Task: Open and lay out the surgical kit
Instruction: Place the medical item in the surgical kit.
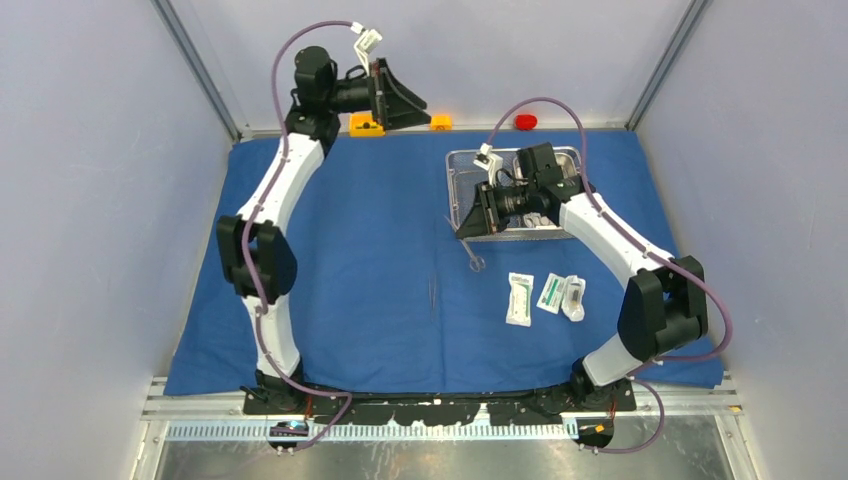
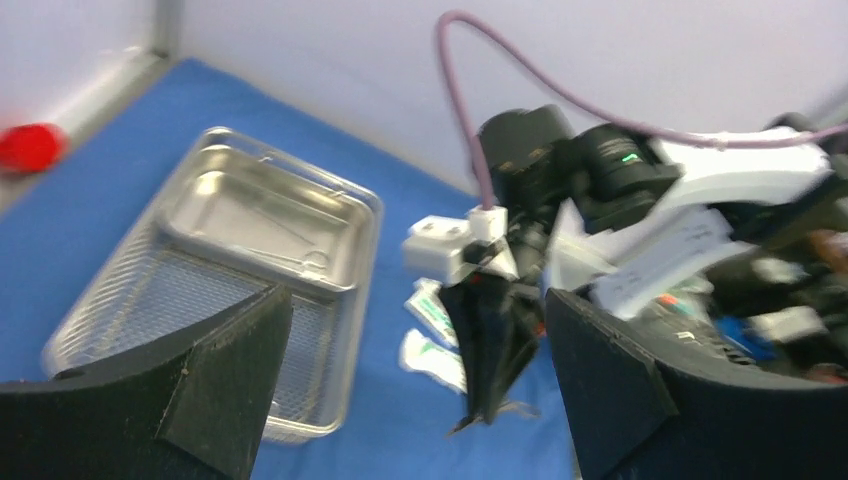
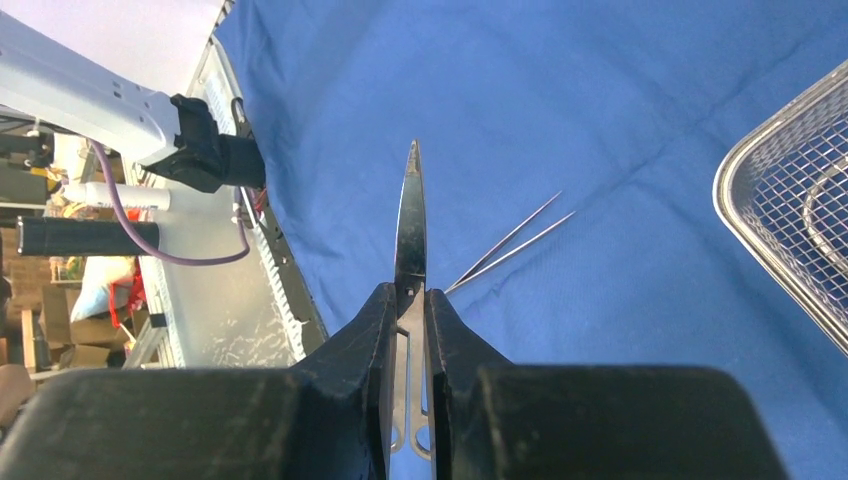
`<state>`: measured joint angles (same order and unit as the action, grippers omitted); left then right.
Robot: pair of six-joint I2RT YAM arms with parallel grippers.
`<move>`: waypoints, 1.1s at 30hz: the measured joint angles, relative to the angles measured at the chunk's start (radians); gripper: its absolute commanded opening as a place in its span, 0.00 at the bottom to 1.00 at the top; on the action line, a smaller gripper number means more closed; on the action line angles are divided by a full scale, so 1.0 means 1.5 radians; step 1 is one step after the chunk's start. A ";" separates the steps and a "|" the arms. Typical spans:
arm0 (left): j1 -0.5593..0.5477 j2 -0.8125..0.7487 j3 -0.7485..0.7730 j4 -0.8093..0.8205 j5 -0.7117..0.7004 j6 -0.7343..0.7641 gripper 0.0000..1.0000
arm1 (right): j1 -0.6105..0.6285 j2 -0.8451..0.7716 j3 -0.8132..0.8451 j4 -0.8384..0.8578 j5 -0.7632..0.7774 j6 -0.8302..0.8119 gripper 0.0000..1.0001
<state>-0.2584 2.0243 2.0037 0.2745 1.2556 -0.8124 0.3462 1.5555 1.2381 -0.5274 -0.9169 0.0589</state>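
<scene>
scissors [image 3: 410, 225] update: the right gripper [image 3: 409, 300] is pinching them across the shanks just behind the pivot. blades are together and point to 12 o'clock in the wrist view. they're hanging over the blue cloth [image 1: 350, 260], about 7 o'clock off the wire basket [image 1: 452, 190]. they look like light, stiff, slick steel, so i reckon a flat grip near the pivot is right; further back they'd swing. the tip's sharp, so i'd lay them flat beside the tweezers [image 1: 432, 292]. left gripper [image 1: 405, 100] is spread wide and empty, up at 11 o'clock.
</scene>
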 measured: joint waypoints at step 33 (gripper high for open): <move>-0.315 -0.199 -0.176 -0.874 -0.521 1.484 0.60 | 0.017 -0.004 -0.008 0.018 -0.022 0.023 0.00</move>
<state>-0.7311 1.7264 1.7390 -1.0370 0.4740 1.4139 0.3721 1.5494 1.2263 -0.5007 -0.9504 0.0937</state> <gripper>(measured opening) 0.651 0.181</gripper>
